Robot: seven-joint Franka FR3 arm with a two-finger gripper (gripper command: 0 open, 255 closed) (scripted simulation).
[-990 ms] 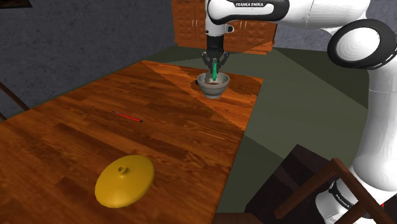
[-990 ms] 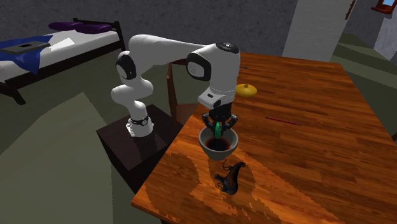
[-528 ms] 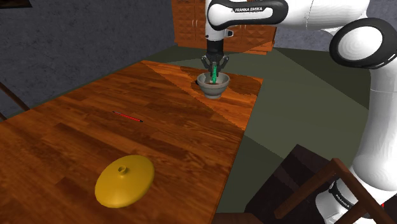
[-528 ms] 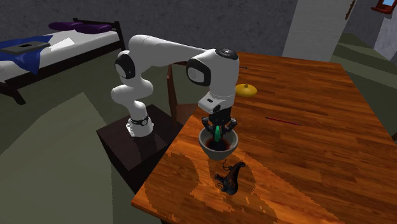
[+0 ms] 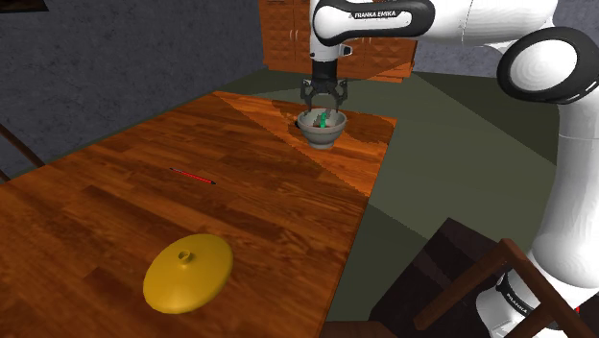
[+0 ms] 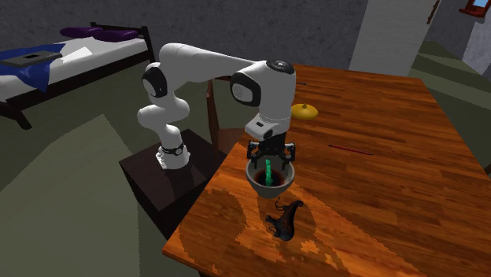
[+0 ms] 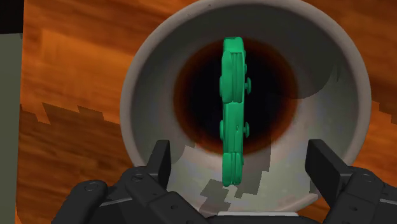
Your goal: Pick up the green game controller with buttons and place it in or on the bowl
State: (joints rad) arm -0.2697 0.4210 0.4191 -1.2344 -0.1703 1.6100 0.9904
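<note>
Gripper [image 7: 242, 159] fingers spread wide, nothing pinched; hangs just above grey bowl [image 7: 146, 83]. Green controller [image 7: 233, 108] inside bowl, standing on edge btwn fingers, touching neither. Prob light, rigid, thin slab; smooth faces maybe slippery. If re-grab needed: pinch across flat faces at mid-body, keep off button bumps. Vs 0.5 s ago: fingers were clamped on controller over bowl; now let go, controller sits lower in bowl.

Wooden table [image 5: 115, 202]: one grey bowl [image 5: 322, 137] near the far corner, a green controller [image 5: 325, 120] inside it, and the black gripper [image 5: 323, 102] directly above with its fingers spread. Also on the table, well apart: a thin red stick [image 5: 193, 177] mid-surface and a yellow domed lid [image 5: 188, 272] near the front.
</note>
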